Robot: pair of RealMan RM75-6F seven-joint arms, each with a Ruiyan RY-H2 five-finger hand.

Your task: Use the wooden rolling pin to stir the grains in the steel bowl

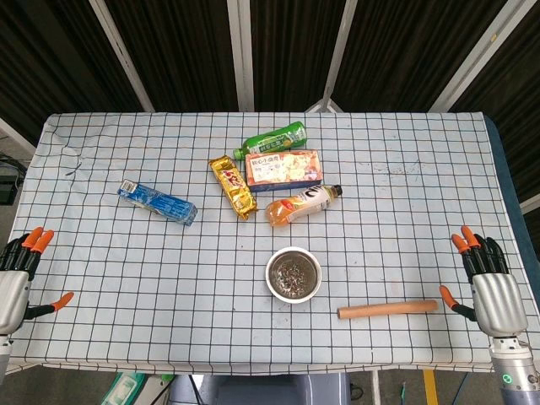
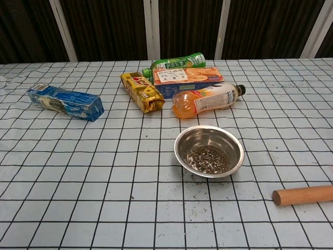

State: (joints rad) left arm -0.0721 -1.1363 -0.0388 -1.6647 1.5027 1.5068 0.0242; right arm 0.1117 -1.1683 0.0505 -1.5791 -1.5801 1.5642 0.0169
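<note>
The steel bowl [image 1: 294,273] [image 2: 209,151] sits near the table's front middle with dark grains [image 2: 208,159] in its bottom. The wooden rolling pin [image 1: 387,310] [image 2: 303,195] lies flat to the bowl's right, near the front edge. My right hand [image 1: 488,281] hovers open just right of the pin's end, not touching it. At the front left edge my left hand [image 1: 18,277] is open and holds nothing. Neither hand shows in the chest view.
Behind the bowl lie an orange drink bottle [image 1: 302,205], an orange-printed box [image 1: 283,168], a green bottle [image 1: 270,140] and a gold snack packet [image 1: 232,186]. A blue packet [image 1: 157,202] lies at the left. A grid-patterned cloth [image 1: 126,287] covers the table.
</note>
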